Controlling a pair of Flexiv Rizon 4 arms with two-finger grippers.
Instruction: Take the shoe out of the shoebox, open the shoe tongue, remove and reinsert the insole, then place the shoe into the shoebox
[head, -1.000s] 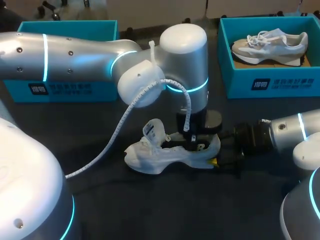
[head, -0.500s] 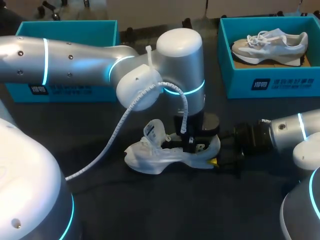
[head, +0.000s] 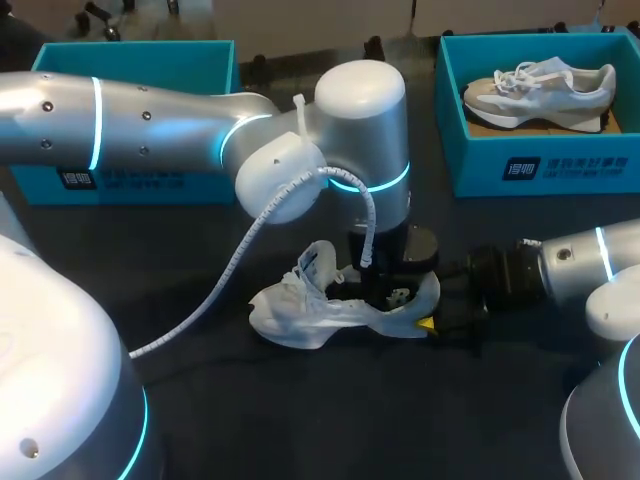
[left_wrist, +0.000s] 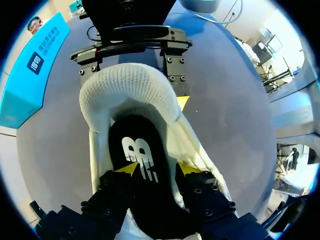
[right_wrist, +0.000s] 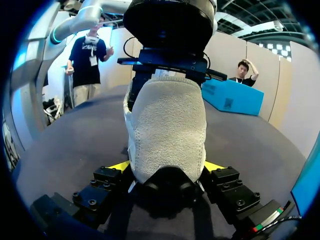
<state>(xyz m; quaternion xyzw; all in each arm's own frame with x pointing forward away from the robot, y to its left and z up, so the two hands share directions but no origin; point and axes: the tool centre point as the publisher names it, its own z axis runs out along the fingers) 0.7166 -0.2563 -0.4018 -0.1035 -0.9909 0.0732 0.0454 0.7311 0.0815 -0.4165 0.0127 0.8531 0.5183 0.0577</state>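
On the table (head: 320, 420), right jaws clasp shoe (head: 300, 316).

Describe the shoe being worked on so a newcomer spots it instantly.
Middle of the dark table: a white shoe, its heel held by the right gripper. The only other shoe is grey and lies in a teal box; this one is white and unboxed.

white shoe (head: 330, 312): upright on table, tongue (head: 318, 264) raised | black insole (left_wrist: 135, 137): inside | teal shoebox (head: 130, 182): well behind
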